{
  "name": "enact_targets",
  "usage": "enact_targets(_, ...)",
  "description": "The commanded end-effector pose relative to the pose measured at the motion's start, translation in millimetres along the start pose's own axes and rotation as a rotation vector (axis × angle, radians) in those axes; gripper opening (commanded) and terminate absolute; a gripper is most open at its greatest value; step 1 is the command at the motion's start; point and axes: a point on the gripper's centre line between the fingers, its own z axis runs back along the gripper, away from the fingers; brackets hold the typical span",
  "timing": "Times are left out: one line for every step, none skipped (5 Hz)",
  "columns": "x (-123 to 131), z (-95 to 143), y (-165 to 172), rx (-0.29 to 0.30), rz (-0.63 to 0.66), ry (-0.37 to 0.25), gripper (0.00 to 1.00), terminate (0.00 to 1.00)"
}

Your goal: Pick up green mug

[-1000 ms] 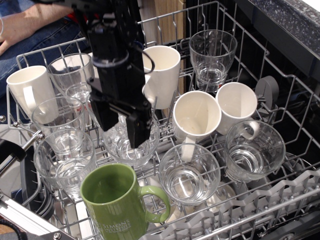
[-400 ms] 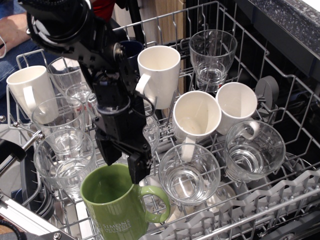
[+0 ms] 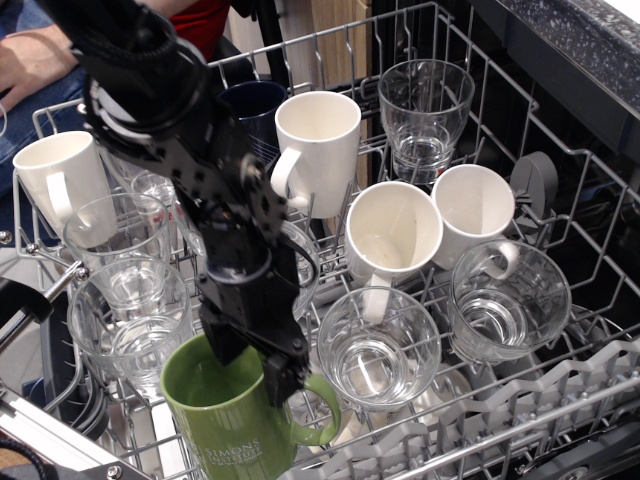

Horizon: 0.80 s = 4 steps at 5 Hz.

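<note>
The green mug [image 3: 232, 432] stands upright at the front left of the dishwasher rack [image 3: 560, 400], handle [image 3: 318, 408] pointing right, pale lettering low on its side. My black gripper [image 3: 252, 362] has come down onto the mug's right rim. One finger [image 3: 222, 345] hangs inside the mug and the other finger [image 3: 283, 378] sits outside by the handle. The jaws stand apart, straddling the mug wall, and I see no squeeze on it. The arm hides the glass behind the mug.
Clear glasses [image 3: 378, 352] [image 3: 128, 312] flank the mug closely. Four white mugs [image 3: 318, 135] [image 3: 392, 235] [image 3: 62, 175] and a dark navy mug [image 3: 252, 102] stand farther back. More glasses fill the rack. A person's arm [image 3: 35, 60] is at the top left.
My gripper has moved down and toward the front, from above the middle glass to the green mug's rim. Its fingers now straddle the mug wall. The mug has not moved.
</note>
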Motion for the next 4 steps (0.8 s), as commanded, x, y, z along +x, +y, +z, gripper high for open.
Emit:
enact_targets(-13.9,-13.6,-0.1,0.027,-0.046,-0.041,1.00,0.00)
enact_targets(-16.9,-28.9,1.0,0.053,-0.063,-0.066,1.00,0.00)
enact_targets(-15.6,-30.3,0.6,0.052,-0.049,-0.048,0.00,0.00)
enact_targets(-17.9,-28.2,0.9,0.048,-0.060,-0.048,0.00,0.00)
